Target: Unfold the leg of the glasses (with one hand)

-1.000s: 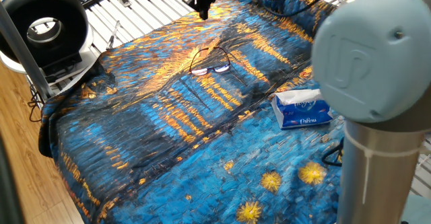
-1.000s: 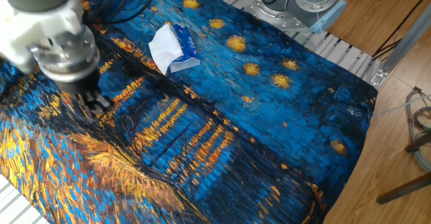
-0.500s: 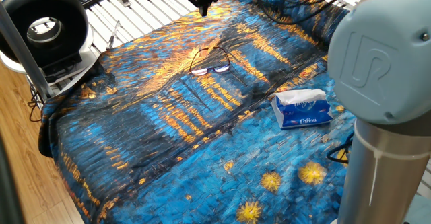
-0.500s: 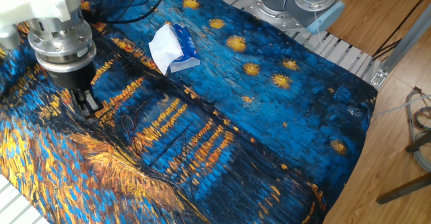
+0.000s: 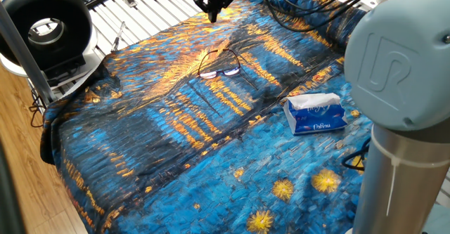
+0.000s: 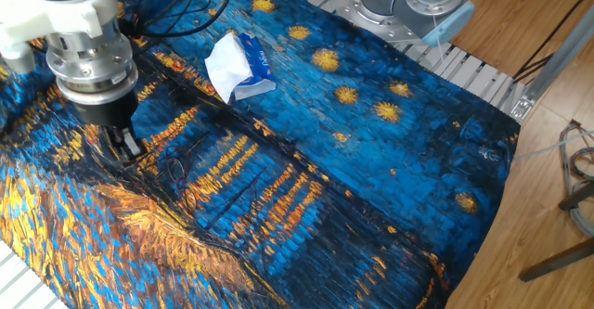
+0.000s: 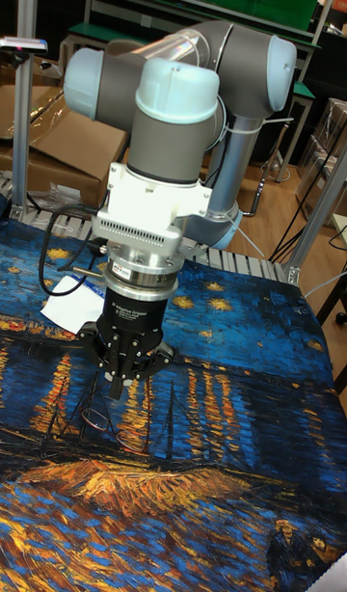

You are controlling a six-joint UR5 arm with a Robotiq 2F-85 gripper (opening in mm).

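My black two-finger pincer (image 7: pixel 123 384) hangs pointing down over the cloth, its fingers drawn close together with nothing between them; I cannot tell whether they are fully clenched. In the tall fixed view its tips sit just above the middle of the small thin-wire glasses (image 7: pixel 94 420). In the other fixed view the pincer (image 6: pixel 128 148) shows just left of the glasses (image 6: pixel 174 169).

The glasses (image 5: pixel 219 67) lie flat on the painted blue-and-orange starry-night tablecloth (image 5: pixel 176 143), near the middle of its orange-streaked part. The frame is dark and very thin, with two clear roundish lenses side by side; one slim temple arm runs up and away from the lenses. I cannot make out how the other leg lies against the busy pattern.

Well apart from the glasses rests a blue-and-white soft tissue pack (image 5: pixel 315 114), a white tissue poking from its top; it bears white script lettering too small to read. The grey cap (image 5: pixel 397 58) on my arm's joint shows a raised "UR" emblem.
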